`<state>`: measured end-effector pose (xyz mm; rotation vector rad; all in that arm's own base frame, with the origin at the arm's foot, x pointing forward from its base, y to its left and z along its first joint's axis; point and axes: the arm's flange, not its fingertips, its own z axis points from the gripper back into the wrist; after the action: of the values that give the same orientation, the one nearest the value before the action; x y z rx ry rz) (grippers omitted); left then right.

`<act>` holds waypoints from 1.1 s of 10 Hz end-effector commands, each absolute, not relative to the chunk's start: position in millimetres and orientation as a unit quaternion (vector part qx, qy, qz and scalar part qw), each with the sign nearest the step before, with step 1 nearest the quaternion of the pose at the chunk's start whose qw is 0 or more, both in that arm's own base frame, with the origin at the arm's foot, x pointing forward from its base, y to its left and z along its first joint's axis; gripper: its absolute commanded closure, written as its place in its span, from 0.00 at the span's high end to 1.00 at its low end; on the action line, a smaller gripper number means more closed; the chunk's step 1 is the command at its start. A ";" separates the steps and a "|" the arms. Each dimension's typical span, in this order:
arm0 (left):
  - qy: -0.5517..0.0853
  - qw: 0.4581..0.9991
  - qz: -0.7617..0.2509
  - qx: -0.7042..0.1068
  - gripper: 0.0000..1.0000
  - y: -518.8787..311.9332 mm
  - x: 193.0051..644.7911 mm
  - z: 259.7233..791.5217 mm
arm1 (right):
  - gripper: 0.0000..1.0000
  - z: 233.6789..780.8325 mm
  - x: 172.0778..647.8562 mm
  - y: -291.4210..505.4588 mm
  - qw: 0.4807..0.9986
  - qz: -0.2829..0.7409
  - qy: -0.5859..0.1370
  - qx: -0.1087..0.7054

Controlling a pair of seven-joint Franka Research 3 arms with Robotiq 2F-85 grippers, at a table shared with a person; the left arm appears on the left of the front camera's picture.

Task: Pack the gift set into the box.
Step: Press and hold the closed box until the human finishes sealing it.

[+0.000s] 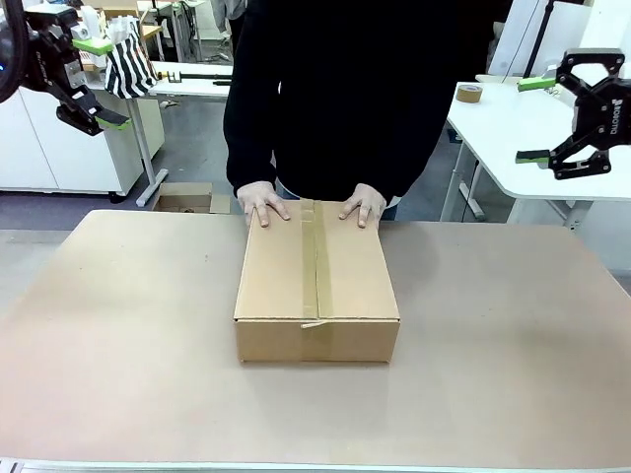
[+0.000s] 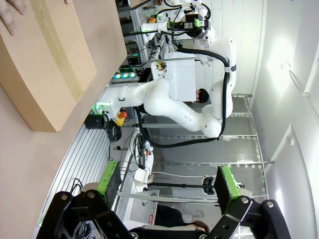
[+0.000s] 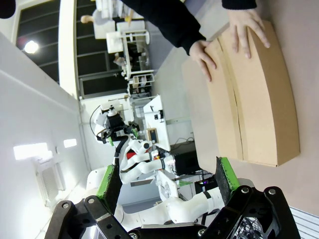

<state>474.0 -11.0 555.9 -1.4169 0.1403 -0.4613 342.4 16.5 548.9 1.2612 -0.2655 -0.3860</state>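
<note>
The box (image 1: pixel 316 292) lies in the middle of the table with its top flaps folded shut and a strip of tape running along the seam. A person across the table presses both hands (image 1: pixel 264 205) on its far edge. The gift set is hidden from view. My left gripper (image 1: pixel 97 81) hangs open high at the far left, well away from the box (image 2: pixel 55 59). My right gripper (image 1: pixel 533 119) hangs open high at the right, also far from the box (image 3: pixel 254 99). Nothing is between either pair of fingers.
A white side table (image 1: pixel 523 128) with a roll of brown tape (image 1: pixel 469 94) stands at the back right. A small open carton (image 1: pixel 183 198) sits on the floor behind the table's left. The beige tabletop (image 1: pixel 118 335) spreads around the box.
</note>
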 end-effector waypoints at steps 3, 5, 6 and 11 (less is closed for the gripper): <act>0.057 0.734 -0.219 -0.640 1.00 -9.0 473.1 553.0 | 1.00 548.4 344.9 19.0 0.775 -0.171 -0.132 0.594; 0.057 0.734 -0.219 -0.640 1.00 -9.0 473.1 553.0 | 1.00 548.4 344.9 19.0 0.775 -0.171 -0.132 0.594; 0.057 0.734 -0.219 -0.640 1.00 -9.0 473.1 553.0 | 1.00 548.4 344.9 19.0 0.775 -0.171 -0.132 0.594; 0.057 0.734 -0.219 -0.640 1.00 -9.0 473.1 553.0 | 1.00 548.4 344.9 19.0 0.775 -0.171 -0.132 0.594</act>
<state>474.0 -11.0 555.9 -1.4169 0.1403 -0.4613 342.4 16.5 548.9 1.2612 -0.2653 -0.3859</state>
